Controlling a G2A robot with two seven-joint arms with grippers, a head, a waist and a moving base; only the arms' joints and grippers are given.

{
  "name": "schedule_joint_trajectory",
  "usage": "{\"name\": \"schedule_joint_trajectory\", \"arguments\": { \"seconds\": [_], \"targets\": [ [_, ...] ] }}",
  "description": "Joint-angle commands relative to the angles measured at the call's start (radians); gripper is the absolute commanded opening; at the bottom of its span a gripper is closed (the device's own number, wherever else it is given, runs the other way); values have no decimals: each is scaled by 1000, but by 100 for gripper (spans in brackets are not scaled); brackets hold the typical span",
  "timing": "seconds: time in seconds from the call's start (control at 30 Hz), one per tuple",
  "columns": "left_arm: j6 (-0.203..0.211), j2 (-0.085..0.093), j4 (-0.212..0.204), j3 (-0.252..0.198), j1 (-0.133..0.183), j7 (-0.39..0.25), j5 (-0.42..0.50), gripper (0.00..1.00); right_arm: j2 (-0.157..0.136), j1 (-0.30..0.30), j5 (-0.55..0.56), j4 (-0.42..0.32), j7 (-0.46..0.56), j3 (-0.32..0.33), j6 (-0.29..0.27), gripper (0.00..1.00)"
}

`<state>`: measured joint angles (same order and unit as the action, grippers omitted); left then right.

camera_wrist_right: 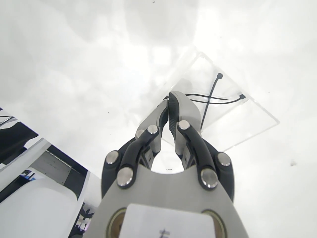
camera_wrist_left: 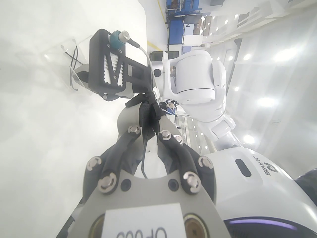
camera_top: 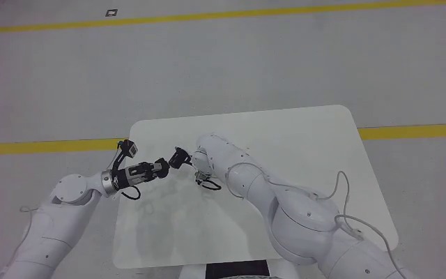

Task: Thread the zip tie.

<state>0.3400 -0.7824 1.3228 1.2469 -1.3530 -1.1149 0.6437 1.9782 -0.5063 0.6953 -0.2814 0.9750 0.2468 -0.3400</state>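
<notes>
two black zip ties (camera_wrist_right: 209, 101) lie crossed inside a clear tray (camera_wrist_right: 247, 130) on the white table (camera_top: 313, 139).
the right gripper (camera_wrist_right: 169, 101) stands over one edge of the tray with its fingers pressed together tip to tip, right at the tail of one tie; if the tail is pinched between them i cannot tell. the left gripper (camera_wrist_left: 146, 105) hangs in the air just beside the right wrist, apart from the tray, its fingers also closed together, and i see a thin black zip tie between them.

Right hand (camera_wrist_right: 169, 100) just beside clear tray (camera_wrist_right: 247, 130) rim
</notes>
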Motion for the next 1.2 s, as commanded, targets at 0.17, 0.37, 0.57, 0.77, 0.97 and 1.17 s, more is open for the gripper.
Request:
{"name": "schedule_joint_trajectory", "arguments": {
  "seconds": [0.17,0.37,0.57,0.77,0.97,1.17],
  "targets": [
    [0,0,0,0,0,0,0,0,-9,0,-26,-27,41,-13,0,5],
    [0,0,0,0,0,0,0,0,-2,13,23,3,8,-29,2,21],
    [0,0,0,0,0,0,0,0,10,12,51,17,-3,-32,19,25],
    [0,0,0,0,0,0,0,0,12,11,62,20,-7,-35,28,24],
    [0,0,0,0,0,0,0,0,12,8,64,19,-10,-36,42,29],
    [0,0,0,0,0,0,0,0,11,2,59,18,-11,-34,44,26]
  ]
}}
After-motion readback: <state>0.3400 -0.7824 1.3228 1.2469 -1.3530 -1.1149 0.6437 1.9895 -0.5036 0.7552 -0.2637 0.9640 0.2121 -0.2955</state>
